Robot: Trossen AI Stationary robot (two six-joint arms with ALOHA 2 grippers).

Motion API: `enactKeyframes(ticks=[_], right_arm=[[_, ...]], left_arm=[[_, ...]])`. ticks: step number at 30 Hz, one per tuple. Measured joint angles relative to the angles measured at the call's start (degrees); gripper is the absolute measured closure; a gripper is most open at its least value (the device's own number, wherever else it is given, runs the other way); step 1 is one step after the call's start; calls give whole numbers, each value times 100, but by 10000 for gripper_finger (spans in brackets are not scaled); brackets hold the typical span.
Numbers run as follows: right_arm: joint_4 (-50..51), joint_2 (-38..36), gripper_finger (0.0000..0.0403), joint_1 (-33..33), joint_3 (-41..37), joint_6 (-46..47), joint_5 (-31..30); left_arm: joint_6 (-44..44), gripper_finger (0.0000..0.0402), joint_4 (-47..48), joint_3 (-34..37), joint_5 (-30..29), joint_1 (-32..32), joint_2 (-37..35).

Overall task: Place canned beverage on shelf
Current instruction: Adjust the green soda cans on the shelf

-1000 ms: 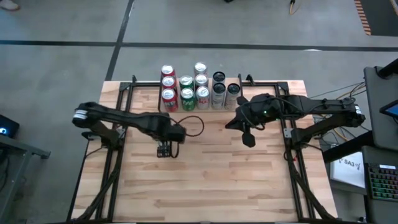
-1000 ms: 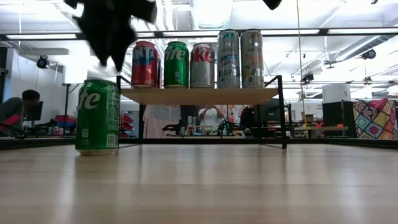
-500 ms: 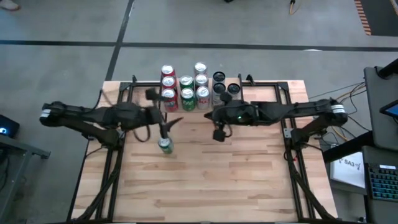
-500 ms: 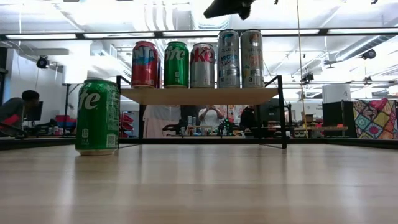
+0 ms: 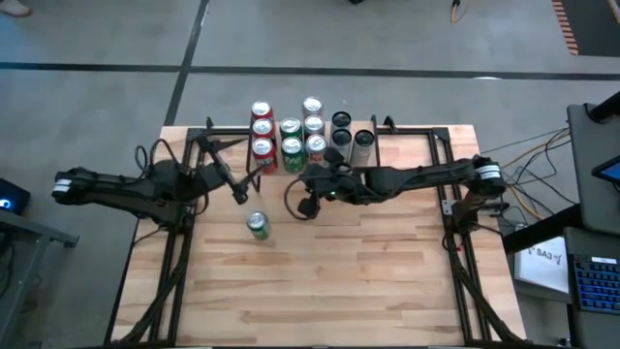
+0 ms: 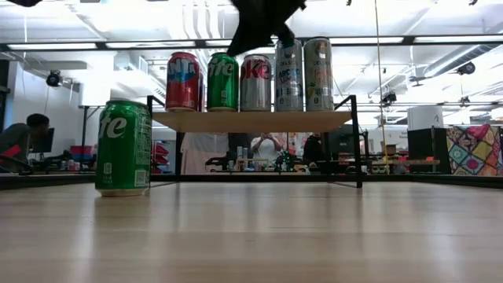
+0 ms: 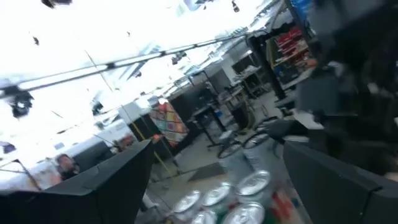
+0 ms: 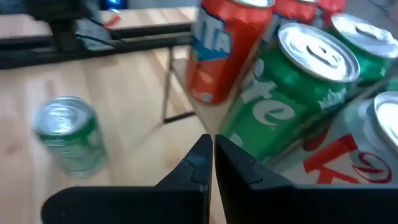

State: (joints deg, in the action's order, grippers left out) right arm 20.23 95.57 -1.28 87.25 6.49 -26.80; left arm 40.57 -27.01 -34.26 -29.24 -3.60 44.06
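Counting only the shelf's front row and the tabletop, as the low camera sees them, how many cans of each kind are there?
Red can: 1
Green cans: 2, one on the shelf, one on the tabletop
Silver Coke can: 1
Tall slim cans: 2
Total: 6

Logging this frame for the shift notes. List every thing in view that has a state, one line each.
Green can: upright on the table, off the shelf, not held.
Shelf: holds a row of upright cans.
Cans on the shelf: upright, packed side by side.
Left gripper: open, empty, near the shelf's left end.
Right gripper: shut, empty, in front of the shelf's cans.
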Motion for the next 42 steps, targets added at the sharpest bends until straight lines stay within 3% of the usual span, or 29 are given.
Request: enactKeyframes(ticks=[6,13,42], right_arm=[[52,429,394,3,341,653,-510],[113,451,394,42,508,1370,-536],[2,473,394,197,517,1431,-797]], left_arm=[[211,58,44,69,-334,0,-308],[363,58,47,96,-339,25,-437],[396,58,44,107,-338,24,-434]])
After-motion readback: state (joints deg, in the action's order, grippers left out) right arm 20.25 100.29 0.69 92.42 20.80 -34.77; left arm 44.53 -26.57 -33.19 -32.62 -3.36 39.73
